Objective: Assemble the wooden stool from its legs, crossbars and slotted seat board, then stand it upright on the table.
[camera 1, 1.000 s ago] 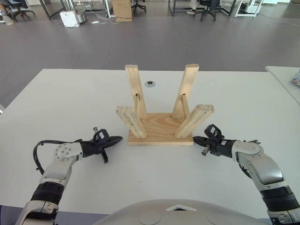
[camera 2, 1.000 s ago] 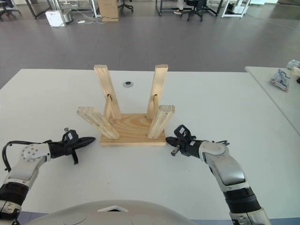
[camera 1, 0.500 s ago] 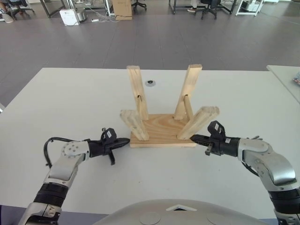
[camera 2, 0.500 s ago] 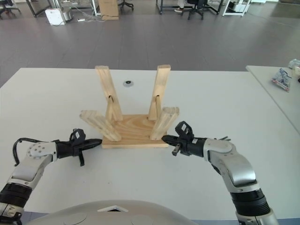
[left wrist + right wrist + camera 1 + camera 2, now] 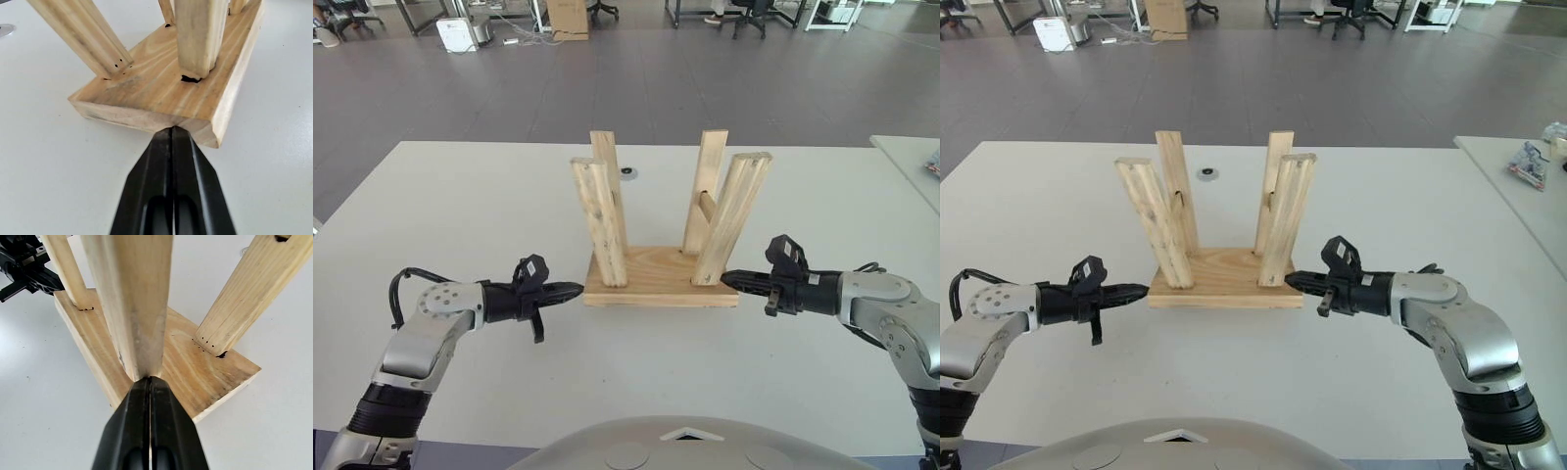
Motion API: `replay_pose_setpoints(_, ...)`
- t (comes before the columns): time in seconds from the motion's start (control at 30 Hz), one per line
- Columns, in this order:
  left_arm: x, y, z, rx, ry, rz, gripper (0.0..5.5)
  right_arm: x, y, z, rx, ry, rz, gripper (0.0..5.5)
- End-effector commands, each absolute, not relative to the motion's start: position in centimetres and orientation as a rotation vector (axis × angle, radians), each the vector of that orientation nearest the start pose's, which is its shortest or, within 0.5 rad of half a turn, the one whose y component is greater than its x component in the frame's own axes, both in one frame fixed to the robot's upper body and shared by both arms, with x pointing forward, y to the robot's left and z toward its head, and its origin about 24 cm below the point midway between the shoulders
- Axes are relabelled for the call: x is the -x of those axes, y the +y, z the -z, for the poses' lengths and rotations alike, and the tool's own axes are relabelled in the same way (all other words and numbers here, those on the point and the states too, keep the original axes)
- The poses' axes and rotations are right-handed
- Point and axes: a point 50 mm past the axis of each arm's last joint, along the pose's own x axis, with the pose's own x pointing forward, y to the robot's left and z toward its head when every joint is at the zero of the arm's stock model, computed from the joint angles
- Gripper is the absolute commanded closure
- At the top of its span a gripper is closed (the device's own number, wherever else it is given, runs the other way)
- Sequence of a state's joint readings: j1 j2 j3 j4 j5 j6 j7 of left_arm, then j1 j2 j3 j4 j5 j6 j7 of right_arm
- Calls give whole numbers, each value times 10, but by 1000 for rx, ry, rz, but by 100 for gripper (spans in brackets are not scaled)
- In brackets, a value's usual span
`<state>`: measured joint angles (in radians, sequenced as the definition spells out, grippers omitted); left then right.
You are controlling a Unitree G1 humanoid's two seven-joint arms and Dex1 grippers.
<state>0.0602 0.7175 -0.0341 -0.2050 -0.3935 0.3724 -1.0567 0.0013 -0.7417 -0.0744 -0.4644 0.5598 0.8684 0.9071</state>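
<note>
The seat board (image 5: 656, 277) and legs (image 5: 604, 220) are pale yellow wood with darker streaked grain. The left gripper (image 5: 570, 291) and right gripper (image 5: 729, 280) are glossy black; the tabletop (image 5: 460, 196) is plain white.

4 legs (image 5: 604, 220), 1 seat board (image 5: 656, 281), 1 table (image 5: 460, 196), 2 tools: left tool (image 5: 578, 290), right tool (image 5: 724, 277).

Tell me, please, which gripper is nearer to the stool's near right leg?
Right. The right gripper is where that leg joins the seat board; the left gripper is at the board's opposite, left edge.
</note>
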Motion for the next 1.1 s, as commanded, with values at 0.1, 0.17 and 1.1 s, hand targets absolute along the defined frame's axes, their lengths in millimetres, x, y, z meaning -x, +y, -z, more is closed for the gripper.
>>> replay_pose_setpoints(0.1, -206, 206, -69, -133, 397, 1155, 548, -196, -188, -100, 86, 581, -1135, 550)
replay_pose_setpoints(0.17, -203, 212, -61, -126, 424, 1127, 548, -189, -187, -88, 115, 634, -1150, 550)
replay_pose_setpoints(1.1, -214, 247, -4, -281, 602, 1140, 548, -175, -202, -38, 133, 745, -996, 550)
